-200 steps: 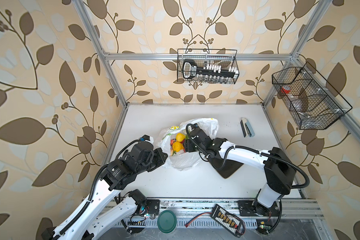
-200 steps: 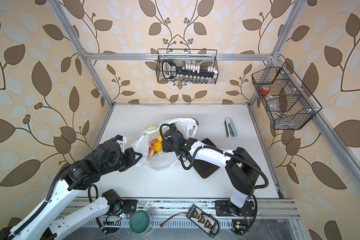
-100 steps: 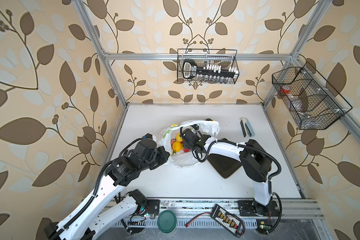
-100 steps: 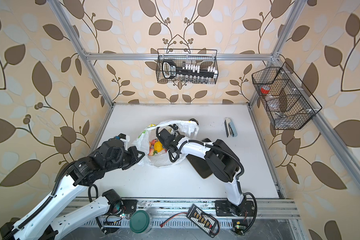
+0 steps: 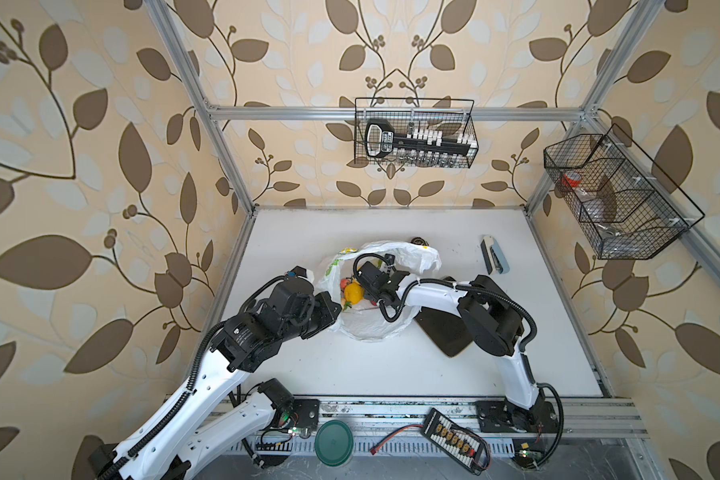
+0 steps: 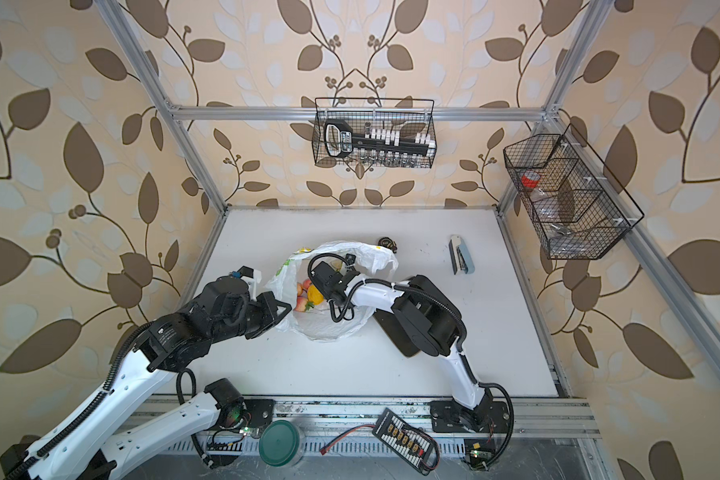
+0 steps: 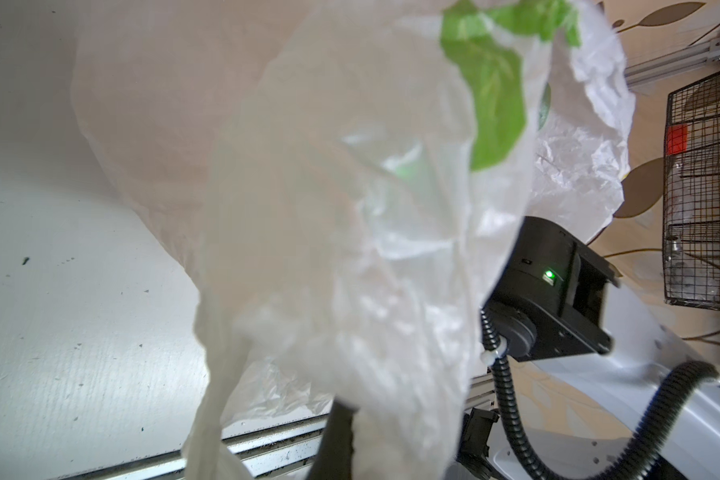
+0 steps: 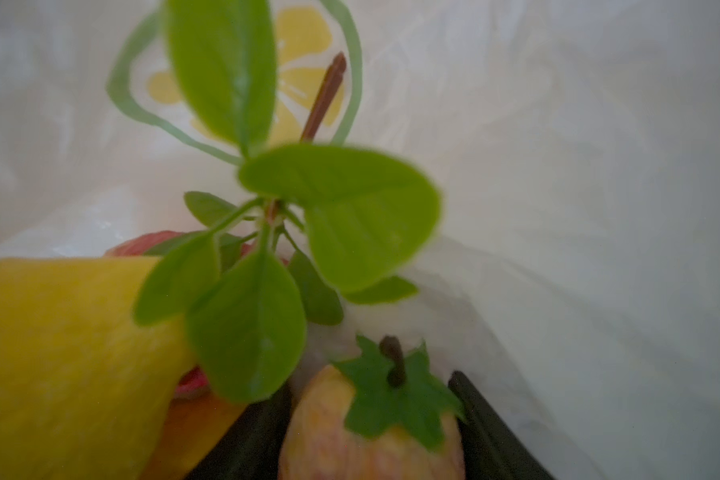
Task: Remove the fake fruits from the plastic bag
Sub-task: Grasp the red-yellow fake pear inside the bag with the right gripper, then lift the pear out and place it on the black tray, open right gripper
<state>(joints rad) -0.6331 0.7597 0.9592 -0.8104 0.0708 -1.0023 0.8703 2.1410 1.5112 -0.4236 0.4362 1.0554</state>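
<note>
The white plastic bag (image 5: pixel 375 328) (image 6: pixel 329 328) lies mid-table with its mouth held up. My left gripper (image 5: pixel 334 306) (image 6: pixel 285 309) is shut on the bag's left edge; film (image 7: pixel 350 208) drapes over its one visible dark finger (image 7: pixel 335 440). The right arm's wrist (image 5: pixel 371 274) reaches into the mouth. In a top view a yellow fruit (image 5: pixel 353 293) and a strawberry (image 6: pixel 302 305) show inside. My right gripper (image 8: pixel 371 436) is closing on a pink-yellow apple (image 8: pixel 341 432) with a green leaf cap. A yellow fruit (image 8: pixel 59 353) and a leafy sprig (image 8: pixel 267 249) crowd it.
A grey stapler (image 5: pixel 494 259) lies at the back right. A dark flat pad (image 5: pixel 445 332) sits under the right arm. A small black round thing (image 5: pixel 419 241) is behind the bag. Wire baskets (image 5: pixel 414 139) (image 5: pixel 616 195) hang on the walls. A green lid (image 5: pixel 333 442) rests by the front rail.
The right gripper has pushed further left and deeper into the bag, and its jaws have narrowed around the apple. The left gripper has kept its hold on the bag's edge.
</note>
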